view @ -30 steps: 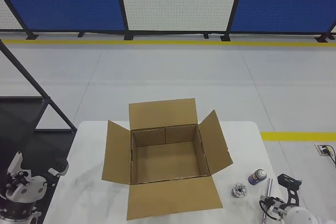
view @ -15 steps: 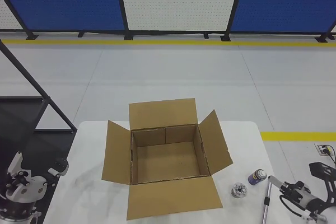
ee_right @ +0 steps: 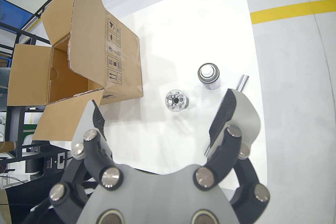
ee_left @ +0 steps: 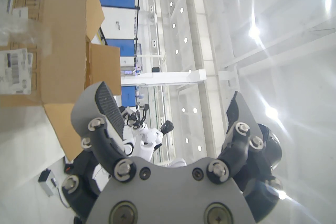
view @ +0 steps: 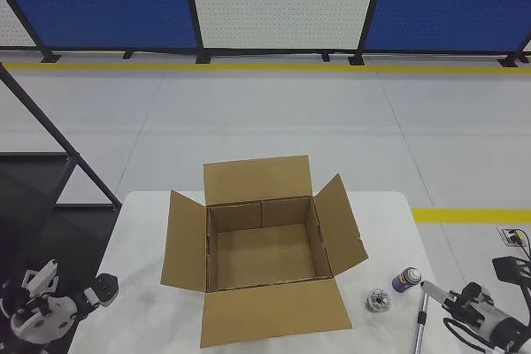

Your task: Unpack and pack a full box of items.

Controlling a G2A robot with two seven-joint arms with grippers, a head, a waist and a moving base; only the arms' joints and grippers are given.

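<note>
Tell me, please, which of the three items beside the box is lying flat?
The metal rod: it lies flat, while the spray can and the clear spool stand on end.

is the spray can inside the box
No, the spray can stands upright on the table, outside the open box.

The left gripper [ee_left: 170, 99] and right gripper [ee_right: 160, 104] match. Both have pale grey fingers [ee_right: 244, 109] faced with black ribbed pads [ee_left: 109, 107]. Behind them, black links [ee_right: 223, 154] are pinned by round silver screws [ee_right: 203, 177] onto a grey plate [ee_right: 157, 198] at the wrist. The left arm [view: 40, 314] and right arm [view: 487, 319] are white with black joints. A thin black cable [view: 513, 265], it seems, loops beside the right wrist.
</note>
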